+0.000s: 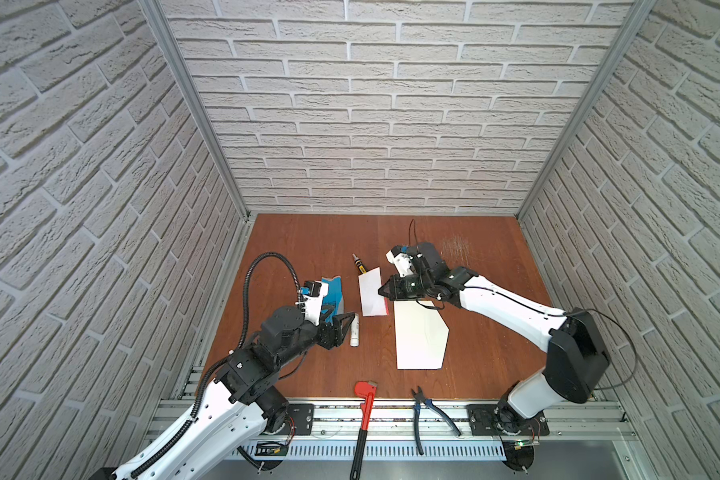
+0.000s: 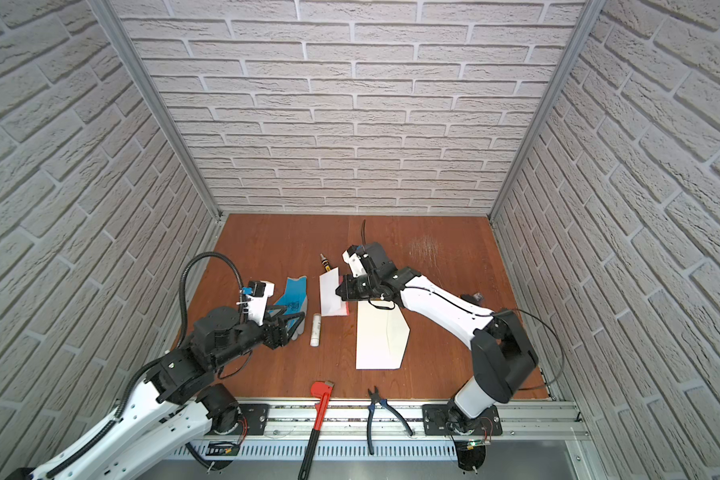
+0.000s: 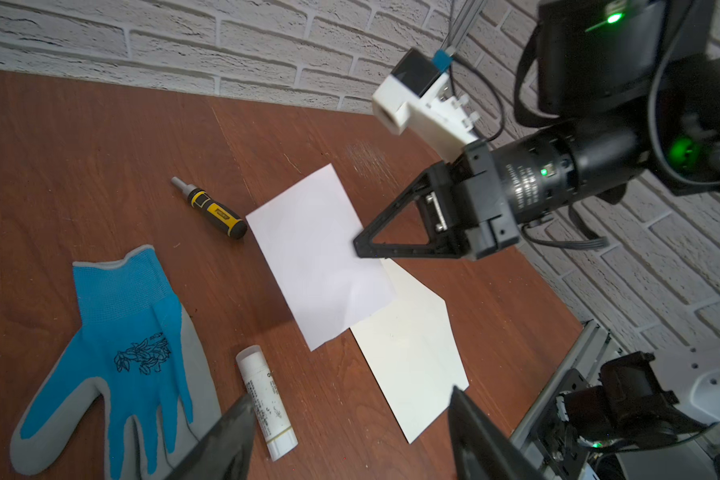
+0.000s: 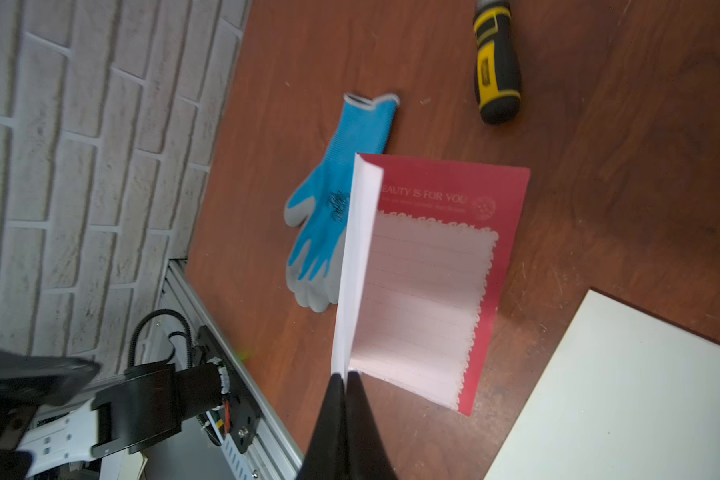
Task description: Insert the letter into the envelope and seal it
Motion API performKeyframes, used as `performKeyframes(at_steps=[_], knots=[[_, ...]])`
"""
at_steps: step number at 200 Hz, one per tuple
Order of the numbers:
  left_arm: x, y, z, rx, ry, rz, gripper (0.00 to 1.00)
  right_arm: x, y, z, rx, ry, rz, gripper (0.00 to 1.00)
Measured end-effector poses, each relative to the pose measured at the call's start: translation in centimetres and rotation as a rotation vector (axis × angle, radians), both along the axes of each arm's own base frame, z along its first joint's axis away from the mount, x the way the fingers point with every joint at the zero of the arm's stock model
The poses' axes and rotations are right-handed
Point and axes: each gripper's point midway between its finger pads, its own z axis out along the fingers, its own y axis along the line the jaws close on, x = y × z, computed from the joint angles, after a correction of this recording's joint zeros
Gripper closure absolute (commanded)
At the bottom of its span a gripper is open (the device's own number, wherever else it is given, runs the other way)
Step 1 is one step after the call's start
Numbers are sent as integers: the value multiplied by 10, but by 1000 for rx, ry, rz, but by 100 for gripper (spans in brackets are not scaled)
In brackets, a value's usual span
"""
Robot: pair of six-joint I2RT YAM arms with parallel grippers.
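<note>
- Letter [image 4: 429, 286] pinched by one edge in the closed right end effector [image 4: 346, 376], just past the far end of the envelope [image 1: 420, 336].
- Left end effector [image 3: 350, 395], spread and empty, hovers well beside the envelope.
- Advice: steady the envelope's mouth first, then slide the letter in flat.

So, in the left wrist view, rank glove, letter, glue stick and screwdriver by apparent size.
Largest: glove, though near the camera.
Then letter.
Then glue stick.
Smallest: screwdriver, but farther off than the glue stick, so those two are unsure.
</note>
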Motion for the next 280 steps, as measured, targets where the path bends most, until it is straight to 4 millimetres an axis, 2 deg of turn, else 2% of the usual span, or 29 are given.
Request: performKeyframes(at_steps=[18, 38, 64, 80, 103, 147, 181, 234, 280], knots=[[-1, 1, 6, -17, -4, 4, 24, -7, -4, 29, 39, -48, -14, 94], [0, 2, 27, -42, -27, 6, 22, -13, -10, 48, 63, -77, -32, 95], [-2, 2, 57, -95, -70, 2, 21, -26, -17, 55, 73, -85, -48, 94], [-2, 1, 64, -125, -75, -3, 21, -36, -22, 54, 69, -82, -51, 95], [-2, -4, 60, -157, -57, -10, 21, -50, -31, 53, 63, -79, -63, 94], [8, -16, 26, -199, 21, -14, 17, -68, -50, 58, 76, -99, -91, 94], [26, -37, 26, -272, 65, -50, 18, -80, -61, 55, 98, -94, -111, 94], [41, -71, 8, -350, 148, -135, 20, -81, -63, 56, 105, -98, -122, 94], [51, -91, -4, -370, 191, -182, 21, -79, -62, 62, 113, -113, -120, 94]])
